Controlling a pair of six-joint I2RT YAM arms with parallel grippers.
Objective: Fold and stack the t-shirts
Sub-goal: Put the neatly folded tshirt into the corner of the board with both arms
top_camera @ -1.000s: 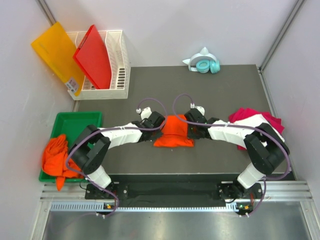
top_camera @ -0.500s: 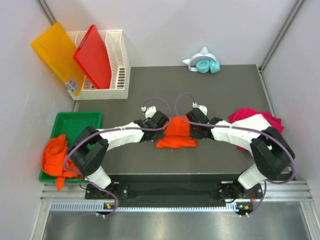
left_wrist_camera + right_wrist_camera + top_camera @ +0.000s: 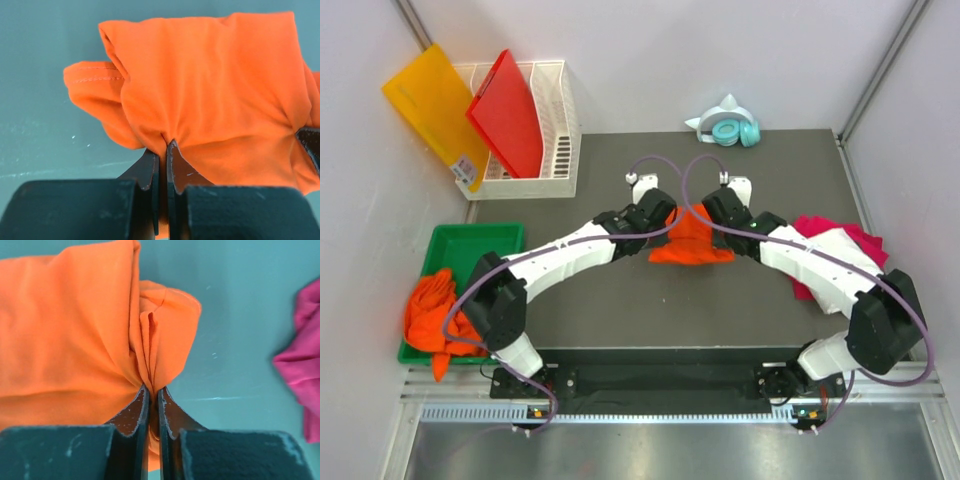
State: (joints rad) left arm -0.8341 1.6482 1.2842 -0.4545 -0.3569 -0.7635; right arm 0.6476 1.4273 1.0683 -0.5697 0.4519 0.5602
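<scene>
Left pincer (image 3: 161, 150) and right pincer (image 3: 152, 395) each clamp a thin pinch of the orange shirt (image 3: 692, 238) at the middle of the table (image 3: 620, 190) — small bites could slip, or uneven pulling could undo the fold.

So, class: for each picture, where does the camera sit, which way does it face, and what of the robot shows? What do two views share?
Top external: above and behind the bases, looking down at the table; both arms show, left hand and right hand shut on the orange t-shirt.
Left wrist: on the left arm, looking past its fingertips at that shirt.
Right wrist: on the right arm, looking past its fingertips; magenta t-shirt at the right edge.
Shared: both wrist views show the pinched orange shirt.
</scene>
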